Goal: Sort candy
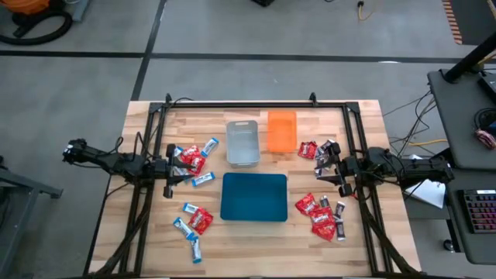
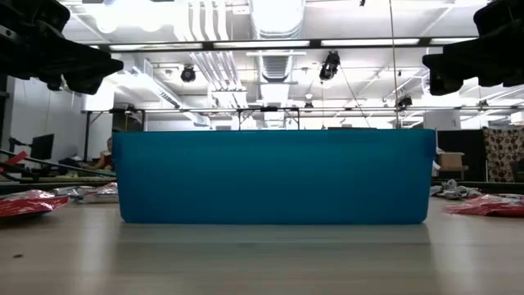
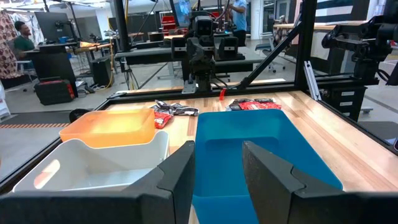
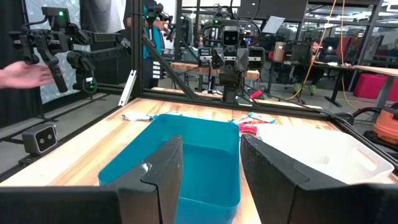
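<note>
Small wrapped candy lies in loose heaps on the wooden table: red packets and blue-and-white bars at the left (image 1: pixel 191 159) and near left (image 1: pixel 194 223), red packets and dark mini bars at the right (image 1: pixel 318 150) and near right (image 1: pixel 322 214). My left gripper (image 1: pixel 183 167) hovers open over the left heap, pointing toward the table's middle; its fingers (image 3: pixel 217 171) frame the blue tray. My right gripper (image 1: pixel 322 167) hovers open by the right heap, facing the left one (image 4: pixel 211 165). Neither holds anything.
Three trays sit in the middle: a grey one (image 1: pixel 242 143) and an orange one (image 1: pixel 281 130) at the far side, a larger blue one (image 1: pixel 254 197) nearer. A black frame (image 1: pixel 256 104) runs around the table's far and side edges. A person's hand (image 4: pixel 25 74) shows beyond the table.
</note>
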Motion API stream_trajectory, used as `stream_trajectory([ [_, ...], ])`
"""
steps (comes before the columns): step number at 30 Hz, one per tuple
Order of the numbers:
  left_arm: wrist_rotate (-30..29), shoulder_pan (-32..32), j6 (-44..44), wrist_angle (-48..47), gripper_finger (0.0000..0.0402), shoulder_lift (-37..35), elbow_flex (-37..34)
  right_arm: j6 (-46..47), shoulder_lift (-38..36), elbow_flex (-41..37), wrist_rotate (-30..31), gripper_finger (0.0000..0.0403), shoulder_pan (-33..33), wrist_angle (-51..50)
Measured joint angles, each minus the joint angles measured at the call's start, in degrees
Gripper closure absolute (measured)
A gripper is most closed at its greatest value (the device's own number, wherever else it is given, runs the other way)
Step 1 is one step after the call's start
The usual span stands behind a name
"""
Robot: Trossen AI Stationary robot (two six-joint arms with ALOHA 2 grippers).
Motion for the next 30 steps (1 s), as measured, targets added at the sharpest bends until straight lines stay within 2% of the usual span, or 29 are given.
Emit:
stream_trajectory([
  [3, 0.03, -0.01, -2.49, 1.53, 0.0285, 0.02, -0.05, -0.01, 0.0, 0.0, -0.02, 0.0248, 0.0, -0.01],
  [5, 0.37, -0.06, -13.75, 6.72, 0.0285, 0.44, -0.09, 0.01, 0.0, 0.0, 0.0, 0.0248, -0.02, 0.01],
  [7, -0.69, -0.02, -19.01, 12.03, 0.0285, 0.59, -0.09, -0.01, 0.0, -0.01, 0.0, 0.0248, -0.01, -0.01],
  [12, -1.31, 0.05, -19.76, 21.7, 0.0285, 0.55, -0.09, -1.77, 0.0, -0.01, 1.58, 0.0248, 0.0, 0.12],
  [16, -2.79, 0.03, -19.7, 22.9, 0.0285, 0.62, -0.07, 1.36, 0.0, 0.0, 5.58, 0.0248, 0.0, -0.27],
  [19, -10.9, -0.02, -19.68, 23.03, 0.0285, 1.22, -0.07, 12.16, 0.0, 0.0, 13.84, 0.0248, 0.0, -0.31],
  [22, -21.43, -0.02, -19.69, 22.8, 0.0285, 2.62, -0.07, 28.62, 0.02, 0.0, 27.49, 0.0248, 0.0, -0.31],
  [24, -27.37, -0.02, -20.19, 22.83, 0.0285, 4.12, -0.07, 35.02, 0.02, 0.05, 34.79, 0.025, -0.02, -0.23],
  [28, -36.11, -0.02, -22.84, 24.19, 0.0285, 7.16, -0.07, 37.86, 0.11, 0.06, 35.5, 0.0261, 0.02, 0.17],
  [30, -37.0, 0.07, -30.37, 23.3, 0.0285, 9.15, -0.25, 38.18, 0.18, 0.02, 35.56, 0.0268, 0.0, 0.89],
])
